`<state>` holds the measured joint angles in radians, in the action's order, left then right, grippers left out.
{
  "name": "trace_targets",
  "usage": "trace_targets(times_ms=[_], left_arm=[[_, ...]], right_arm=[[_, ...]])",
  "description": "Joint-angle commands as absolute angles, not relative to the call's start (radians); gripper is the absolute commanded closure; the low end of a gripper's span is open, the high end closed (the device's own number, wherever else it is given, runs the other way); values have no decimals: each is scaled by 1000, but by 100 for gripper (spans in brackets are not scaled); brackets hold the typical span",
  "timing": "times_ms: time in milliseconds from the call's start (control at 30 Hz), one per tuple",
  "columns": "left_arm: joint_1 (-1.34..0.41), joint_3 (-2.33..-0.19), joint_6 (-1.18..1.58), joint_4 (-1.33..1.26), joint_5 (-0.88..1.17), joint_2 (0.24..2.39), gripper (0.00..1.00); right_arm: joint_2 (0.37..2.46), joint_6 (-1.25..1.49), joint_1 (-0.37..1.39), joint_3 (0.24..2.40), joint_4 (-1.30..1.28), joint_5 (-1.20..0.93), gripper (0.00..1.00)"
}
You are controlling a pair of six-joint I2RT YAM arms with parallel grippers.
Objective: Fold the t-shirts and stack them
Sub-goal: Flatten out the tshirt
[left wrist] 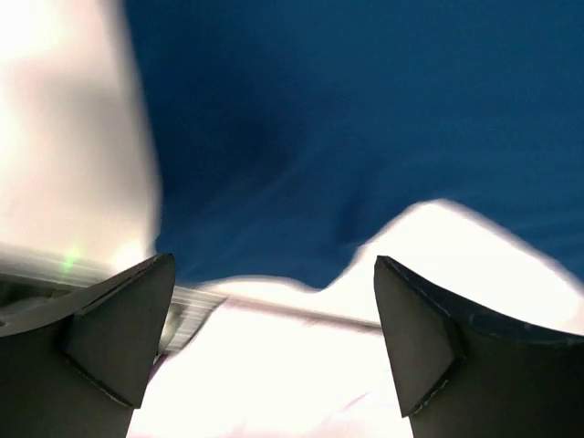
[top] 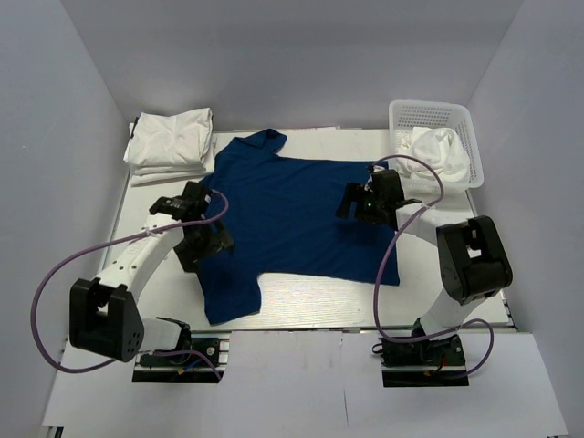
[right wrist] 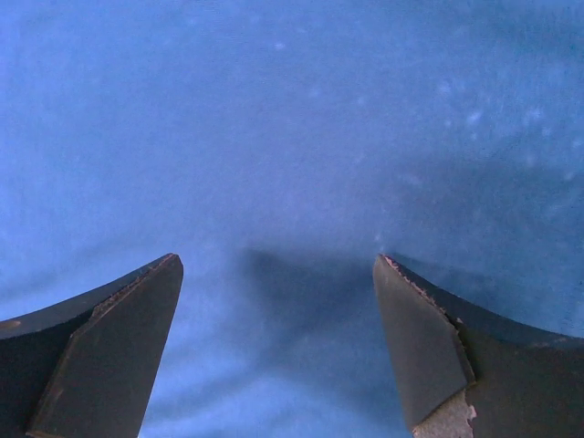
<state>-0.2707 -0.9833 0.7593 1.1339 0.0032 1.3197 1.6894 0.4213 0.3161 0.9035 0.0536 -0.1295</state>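
A royal blue t-shirt lies spread flat on the table, a sleeve at the back left and one at the front left. Folded white t-shirts are stacked at the back left. My left gripper is open and empty over the shirt's left edge; its view shows blue cloth above bare white table. My right gripper is open and empty over the shirt's right part; its view shows only blue cloth between the fingers.
A white mesh basket at the back right holds crumpled white cloth. Grey walls enclose the table on three sides. Purple cables loop beside both arms.
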Motion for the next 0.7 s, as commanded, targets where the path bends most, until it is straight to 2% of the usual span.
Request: trace_targets(times_ms=[0, 33, 100, 133, 200, 233, 333, 467, 533, 667], left_arm=[[-275, -1058, 712, 899, 34, 1267, 0], [-275, -1074, 701, 837, 46, 1276, 0], [-275, -1086, 658, 770, 46, 1288, 0], [-275, -1086, 658, 731, 46, 1302, 0], [-275, -1077, 638, 635, 55, 1322, 0], [-275, -1077, 638, 612, 64, 1351, 0], [-275, -1132, 620, 540, 118, 1429, 0], [-275, -1167, 603, 476, 195, 1489, 0], [-275, -1190, 603, 437, 163, 1528, 0], [-275, -1305, 559, 476, 40, 1618, 0]], right_arm=[[1614, 283, 339, 1004, -62, -83, 9], [1624, 269, 334, 1152, -104, -78, 9], [1689, 233, 328, 1273, -246, -98, 9], [1703, 227, 322, 1452, -277, -113, 9], [1742, 134, 330, 1566, -348, -115, 9], [1741, 121, 328, 1694, -362, -110, 9], [1718, 138, 305, 1782, -292, -14, 9], [1758, 75, 298, 1888, -370, -14, 9], [1766, 127, 290, 1869, -358, -5, 9], [1769, 207, 273, 1691, -250, -63, 9]])
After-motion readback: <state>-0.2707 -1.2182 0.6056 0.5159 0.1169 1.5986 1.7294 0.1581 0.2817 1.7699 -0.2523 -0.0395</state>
